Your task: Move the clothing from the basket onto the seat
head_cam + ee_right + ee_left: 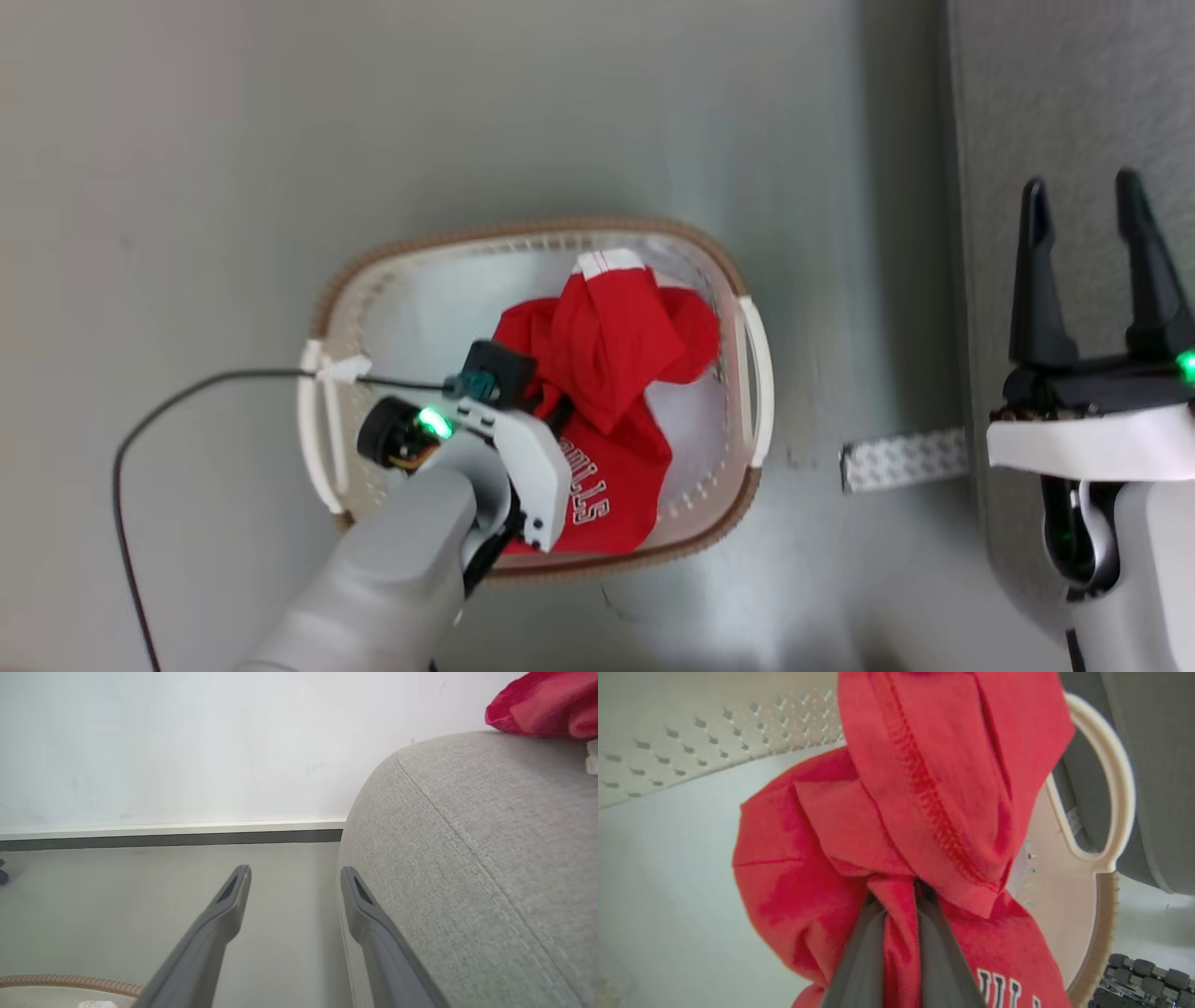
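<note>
Clothing [607,373] is seen bunched in the basket [523,227] at the centre of the head view. Red folds are piled toward the right-hand wall, and white-outlined lettering can be read near the lower rim. A fold of it is clamped hard by the left gripper [899,891]. At the bottom centre of the left wrist view, the cloth is squeezed into a narrow rope between the two dark fingers [859,952]. More red fabric is draped above them, with a stitched hem showing. The basket is set on the grey floor [187,140], and a black cable [187,387] is looped across its left handle.

Over at the right edge of the head view, the right gripper [1081,179] is held spread apart, with nothing between its fingers. It is placed by the seat [1074,93]. In the right wrist view its right finger is seen just beside the seat's rounded grey flank; contact cannot be judged. A red bundle [542,704] is spotted on top of the seat, at the upper right of that view. A strip of white tape [901,459] is seen on the floor between basket and seat.
</note>
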Robot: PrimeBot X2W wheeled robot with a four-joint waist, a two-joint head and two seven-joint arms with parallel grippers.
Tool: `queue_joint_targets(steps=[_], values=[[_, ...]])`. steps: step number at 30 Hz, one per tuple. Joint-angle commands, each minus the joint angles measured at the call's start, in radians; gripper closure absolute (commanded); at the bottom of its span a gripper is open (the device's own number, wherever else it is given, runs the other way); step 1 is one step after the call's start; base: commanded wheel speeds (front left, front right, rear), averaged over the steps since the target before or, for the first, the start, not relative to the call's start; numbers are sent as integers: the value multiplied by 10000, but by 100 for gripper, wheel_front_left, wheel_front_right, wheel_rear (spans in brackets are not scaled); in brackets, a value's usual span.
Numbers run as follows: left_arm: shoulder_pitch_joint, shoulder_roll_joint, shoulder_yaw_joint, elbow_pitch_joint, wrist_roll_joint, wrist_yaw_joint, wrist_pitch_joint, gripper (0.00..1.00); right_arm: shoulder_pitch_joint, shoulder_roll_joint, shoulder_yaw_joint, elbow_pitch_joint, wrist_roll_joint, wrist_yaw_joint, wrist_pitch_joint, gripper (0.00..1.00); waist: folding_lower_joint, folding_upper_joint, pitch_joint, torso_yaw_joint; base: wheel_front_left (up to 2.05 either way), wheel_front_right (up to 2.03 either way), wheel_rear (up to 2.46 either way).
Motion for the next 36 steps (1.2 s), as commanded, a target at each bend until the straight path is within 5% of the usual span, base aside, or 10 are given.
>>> queue_joint_targets(steps=[1, 13, 36], values=[[280, -25, 13, 10, -240, -26, -343, 100, 265, -28, -57, 184, 94, -22, 22, 0, -1, 0, -1245, 410, 0, 0, 0], [1967, 30, 501, -582, -1137, 38, -1115, 100, 2180, -28, -422, 1370, -205, -22, 22, 0, -1, 0, -5223, 1397, 0, 0, 0], [4163, 1928, 2006, -4855, -901, 2229, -1055, 100, 4974, -27, -108, 2056, -652, -22, 22, 0, -1, 0, -9244, 1734, 0, 0, 0]])
